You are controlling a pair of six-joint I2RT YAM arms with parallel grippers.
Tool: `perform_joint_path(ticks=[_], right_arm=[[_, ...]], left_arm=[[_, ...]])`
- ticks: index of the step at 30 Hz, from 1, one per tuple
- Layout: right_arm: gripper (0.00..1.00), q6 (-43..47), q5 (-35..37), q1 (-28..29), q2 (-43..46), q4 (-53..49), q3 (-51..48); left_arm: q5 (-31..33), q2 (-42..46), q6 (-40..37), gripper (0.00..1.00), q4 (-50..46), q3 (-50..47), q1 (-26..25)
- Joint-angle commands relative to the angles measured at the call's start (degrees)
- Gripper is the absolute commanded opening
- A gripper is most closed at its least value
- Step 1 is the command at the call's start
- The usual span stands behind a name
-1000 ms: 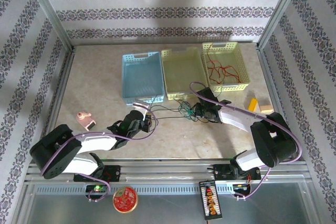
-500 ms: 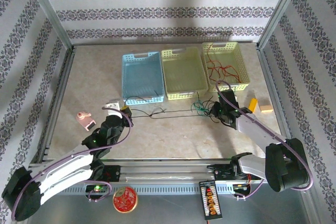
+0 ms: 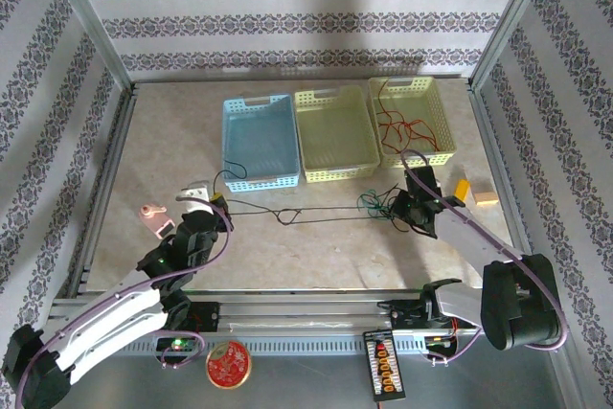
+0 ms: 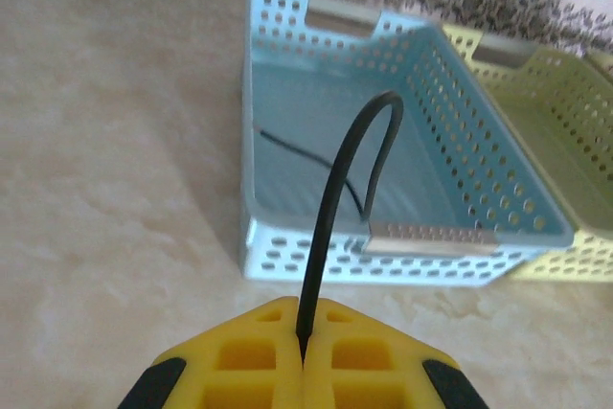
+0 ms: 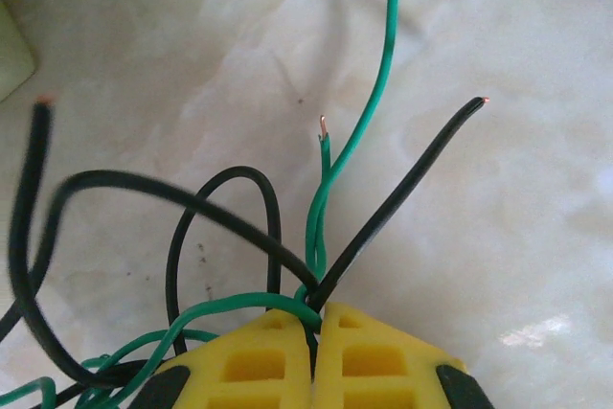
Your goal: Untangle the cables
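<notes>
**While Both Grippers Clamp the Cables**

Where the left gripper [image 4: 305,337] is clenched, it grips a black cable [image 4: 330,198] that arches up toward the blue basket [image 4: 287,254] at frame centre. The right gripper [image 5: 314,332], at the lower edge, is clamped on a knot of black cable and green cable [image 5: 359,131]. In the top view, the black cable runs nearly straight across the middle between the grippers. Red cables [image 3: 397,129] lie in the upper-right yellow basket [image 3: 445,122].

Three baskets [image 3: 340,172] rowed behind cables [image 3: 287,216]; cables stretch between left claw [image 3: 220,202], right claw [image 3: 399,206].
</notes>
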State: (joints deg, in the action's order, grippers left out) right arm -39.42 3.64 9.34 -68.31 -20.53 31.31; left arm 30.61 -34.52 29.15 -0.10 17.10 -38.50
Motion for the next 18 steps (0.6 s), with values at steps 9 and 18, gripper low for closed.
perform_joint_path(ticks=[9, 18], right_arm=[[0.0, 2.32, 6.21, -6.72, -2.82, -3.86, 1.36], [0.0, 2.67, 4.79, -8.65, -3.12, -3.81, 1.64]], left_arm=[[7.2, 5.5, -14.99, 0.0, 0.61, 11.63, 6.85], [-4.19, 3.97, -22.6, 0.0, 0.32, 19.98, 10.94]])
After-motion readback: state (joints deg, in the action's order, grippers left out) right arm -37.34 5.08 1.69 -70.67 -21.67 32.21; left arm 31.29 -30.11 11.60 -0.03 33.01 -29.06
